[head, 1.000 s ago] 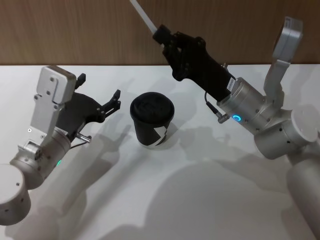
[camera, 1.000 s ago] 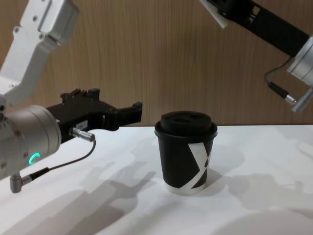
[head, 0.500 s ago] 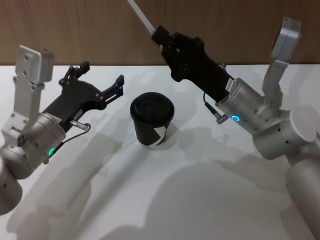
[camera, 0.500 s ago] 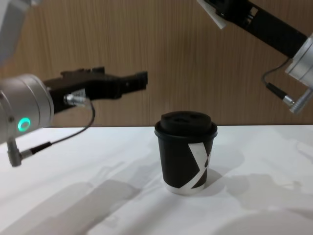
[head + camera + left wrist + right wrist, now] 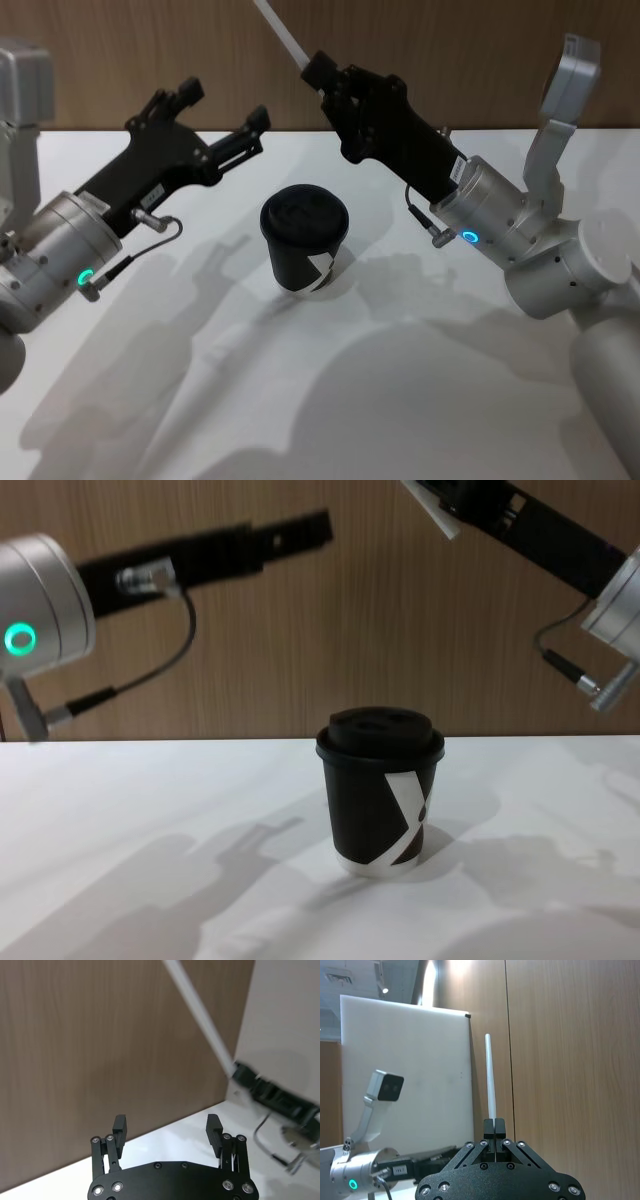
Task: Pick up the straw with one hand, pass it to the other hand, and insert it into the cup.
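**Straw held aloft in right gripper; left gripper open to receive**

1. Tabletop (image 5: 300, 400): white and flat. It carries the cup alone.

2. Cup (image 5: 304, 240): black paper with a white mark, capped by a domed black lid (image 5: 304, 217). It stands upright at mid-tabletop, below and between the two grippers, and neither touches it. The lid's opening is too small to make out.

3. Left gripper (image 5: 225, 103): raised over the tabletop to the cup's left and well above it. Its fingers are spread wide with nothing between them, and it points toward the straw without touching it.

4. Right gripper (image 5: 318, 70): raised beyond and to the right of the cup. Its fingers are pinched together on the straw.

5. Straw (image 5: 280, 28): thin, white and straight, in the air and well clear of the cup. It is gripped near one end, and the long free part runs up past the fingertips toward the wall.
   - Handling (judged): very light, smooth and hollow, and stiff enough to keep its line. A hard pinch would likely flatten or kink it, and it is apt to swivel in a loose grip.
   - Best hold (judged): on the free length just beyond the right gripper's fingertips, squarely across the shaft. That leaves an end clear for the lid.

6. Wood-panelled wall (image 5: 150, 50): the backdrop behind everything.
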Controlling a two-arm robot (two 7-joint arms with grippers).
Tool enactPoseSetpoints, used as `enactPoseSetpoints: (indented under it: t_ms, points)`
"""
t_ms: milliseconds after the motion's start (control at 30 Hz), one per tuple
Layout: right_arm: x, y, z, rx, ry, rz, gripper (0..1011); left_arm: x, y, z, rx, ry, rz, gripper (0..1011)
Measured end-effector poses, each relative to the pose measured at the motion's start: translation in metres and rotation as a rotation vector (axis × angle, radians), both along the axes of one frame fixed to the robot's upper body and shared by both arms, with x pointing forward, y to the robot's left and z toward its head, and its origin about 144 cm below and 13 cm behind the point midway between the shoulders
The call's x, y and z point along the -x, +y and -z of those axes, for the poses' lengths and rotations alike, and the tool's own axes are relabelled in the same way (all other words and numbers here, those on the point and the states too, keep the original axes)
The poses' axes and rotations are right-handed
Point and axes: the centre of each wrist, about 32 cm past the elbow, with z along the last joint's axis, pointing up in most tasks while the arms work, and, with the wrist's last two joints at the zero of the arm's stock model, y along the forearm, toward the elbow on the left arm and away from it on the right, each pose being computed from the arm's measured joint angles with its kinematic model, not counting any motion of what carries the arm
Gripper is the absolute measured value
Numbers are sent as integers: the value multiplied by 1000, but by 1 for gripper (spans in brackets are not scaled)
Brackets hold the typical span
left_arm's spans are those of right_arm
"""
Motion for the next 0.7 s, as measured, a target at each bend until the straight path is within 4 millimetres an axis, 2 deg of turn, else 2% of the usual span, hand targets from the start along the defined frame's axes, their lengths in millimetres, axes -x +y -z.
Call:
enactPoseSetpoints:
  t_ms: [700]
  points:
    - [0, 0, 0, 0, 1, 0, 15, -4, 3, -25, 314, -133, 303, 1001]
